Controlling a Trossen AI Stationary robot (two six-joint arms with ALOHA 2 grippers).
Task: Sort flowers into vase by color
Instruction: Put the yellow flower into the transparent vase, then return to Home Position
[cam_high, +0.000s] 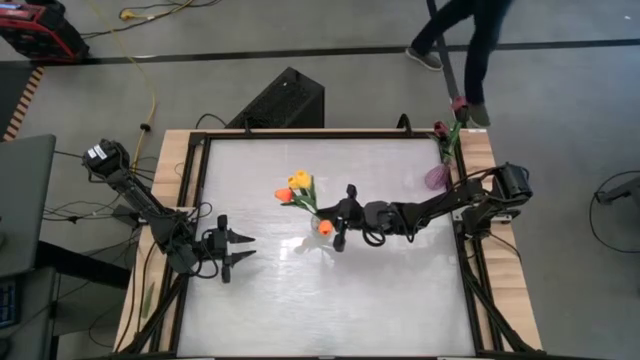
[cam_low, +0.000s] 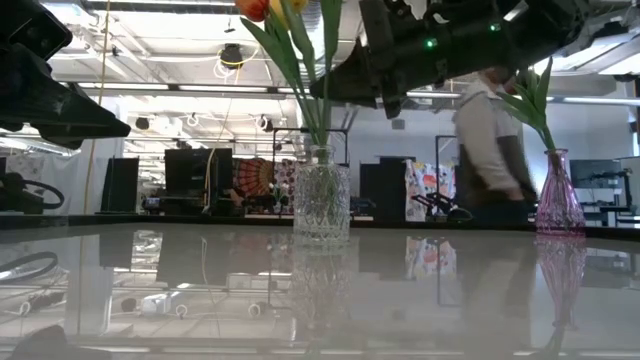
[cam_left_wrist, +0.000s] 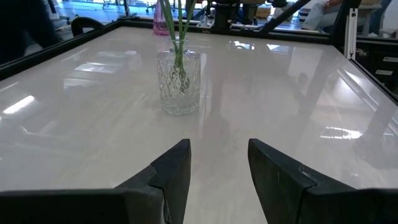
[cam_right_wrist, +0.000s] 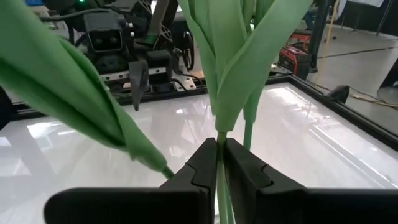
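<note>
Near the middle of the white table (cam_high: 400, 300): clear vase (cam_high: 322, 226) holding yellow and orange flowers (cam_high: 296, 187), stems upright. Right gripper (cam_right_wrist: 221, 163) directly over it, pinched almost shut on one green stem (cam_right_wrist: 220, 177), seemingly just loosening. Far off by the left edge, left gripper (cam_left_wrist: 217, 165), parted, empty.

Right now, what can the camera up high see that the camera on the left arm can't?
Only the high view shows the flower heads, yellow and orange, above the clear vase, the right gripper right at that vase, and a person's legs beyond the table. Only the left wrist view shows the vase's cut-glass pattern and the green stems standing inside it. Both show the clear vase, the pink vase at the far right edge, the white table and the open left gripper, which waits apart from the vase.
</note>
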